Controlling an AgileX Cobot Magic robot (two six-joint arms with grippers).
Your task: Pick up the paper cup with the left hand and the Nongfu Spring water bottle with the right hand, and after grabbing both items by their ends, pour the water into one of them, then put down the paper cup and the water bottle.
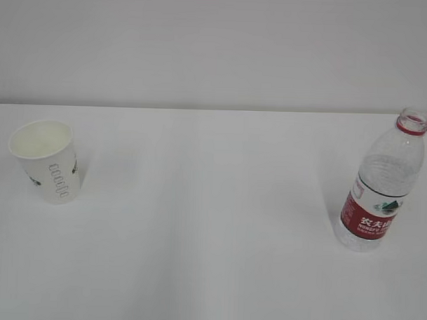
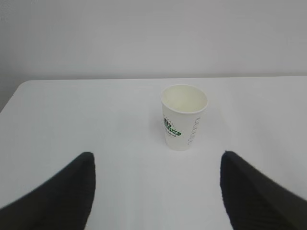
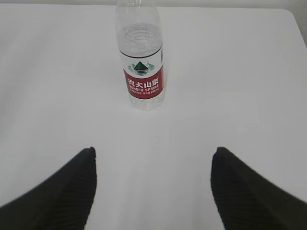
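White table (image 1: 210,258), plain pale wall (image 1: 217,48) behind it, nothing else around. Paper cup (image 1: 46,161) stands upright on the table, far left in the exterior view, mouth open, inside looks dry as far as visible, grey lettering down its side. Nongfu Spring water bottle (image 1: 381,190) stands upright well apart from the cup, far to the cup's right near the table's right edge, no cap on, red neck ring, red label facing the camera; water level inside too hard to tell through the clear ribbed plastic. Bare tabletop between cup and bottle, nothing standing in the way of either. Neither arm shows in the exterior view. Left wrist view: left hand (image 2: 156,191) with both black fingers (image 2: 62,196) spread wide, holding nothing, cup (image 2: 183,116) standing ahead of them, right of the gap's middle, clearly apart, green logo facing the camera. Right wrist view: right hand (image 3: 153,189) also spread wide and empty, fingers (image 3: 62,191) at the lower corners, bottle (image 3: 141,57) ahead of them, slightly left of the gap's middle, not touching, top cut off by the frame edge.
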